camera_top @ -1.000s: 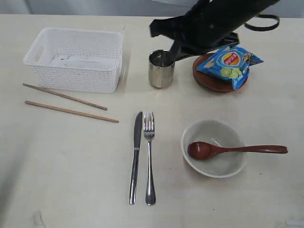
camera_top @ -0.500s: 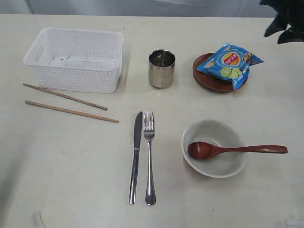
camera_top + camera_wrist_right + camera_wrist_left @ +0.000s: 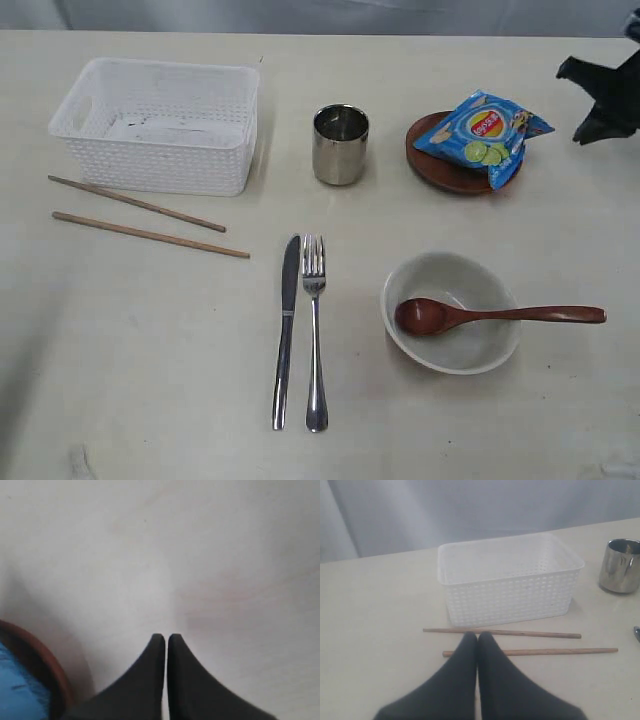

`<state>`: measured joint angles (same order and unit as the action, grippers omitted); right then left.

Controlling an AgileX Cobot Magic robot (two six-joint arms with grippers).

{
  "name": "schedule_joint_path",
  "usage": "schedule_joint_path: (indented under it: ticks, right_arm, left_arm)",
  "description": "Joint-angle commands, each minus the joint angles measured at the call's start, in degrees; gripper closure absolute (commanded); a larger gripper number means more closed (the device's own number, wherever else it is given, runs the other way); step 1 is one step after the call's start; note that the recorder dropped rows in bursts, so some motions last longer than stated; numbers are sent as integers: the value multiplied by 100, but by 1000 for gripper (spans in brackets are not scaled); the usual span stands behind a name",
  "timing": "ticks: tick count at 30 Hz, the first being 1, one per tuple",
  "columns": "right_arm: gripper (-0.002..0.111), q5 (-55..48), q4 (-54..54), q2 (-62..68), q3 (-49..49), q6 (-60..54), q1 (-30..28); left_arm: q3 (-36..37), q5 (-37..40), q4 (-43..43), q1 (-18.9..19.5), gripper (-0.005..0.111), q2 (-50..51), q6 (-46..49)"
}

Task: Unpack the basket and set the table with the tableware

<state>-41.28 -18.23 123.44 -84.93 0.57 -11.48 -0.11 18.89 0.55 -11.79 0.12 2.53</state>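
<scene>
Nearest on the counter lie the knife and fork, side by side, with the bowl to their right, the spoon resting in it. Further back, 2 chopsticks lie just before the basket. The cup stands beside the basket, then the plate under a chips bag. The left gripper is pressed together high above the counter, well short of the chopsticks. The right gripper is pressed together over bare counter beside the plate.

- White basket, perforated lattice sides.
- Pale cream worktop.
- Red-brown plate and spoon.
- Blue chips bag, yellow and green print.
- Shiny grey steel cup.
- Light brown chopsticks.
</scene>
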Motion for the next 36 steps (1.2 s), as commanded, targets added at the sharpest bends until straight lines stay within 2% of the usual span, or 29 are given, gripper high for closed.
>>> schedule_joint_path:
  ticks: [1, 8, 17, 22, 31, 34, 36]
  right_arm:
    - [109, -38, -158, 369, -83, -453, 175]
    - [109, -18, -220, 584, -83, -594, 996]
    - [109, -389, 160, 215, -83, -633, 1104]
    - [108, -432, 999, -484, -83, -462, 1090]
    - [108, -1030, 947, -2094, -73, -402, 1101]
    - [108, -532, 706, -3142, 442, -363, 1101]
    - [108, 181, 449, -4031, 1113, -363, 1101]
  left_arm:
    - [11, -46, -12, -37, 107, -12, 3]
    - [11, -46, -12, -37, 107, -12, 3]
    - [11, -46, -12, -37, 107, -12, 3]
    - [11, -46, -12, -37, 107, -12, 3]
    - [11, -46, -12, -37, 107, -12, 3]
    - [11, -46, -12, -37, 107, -12, 3]
    - [11, -46, -12, -37, 107, -12, 3]
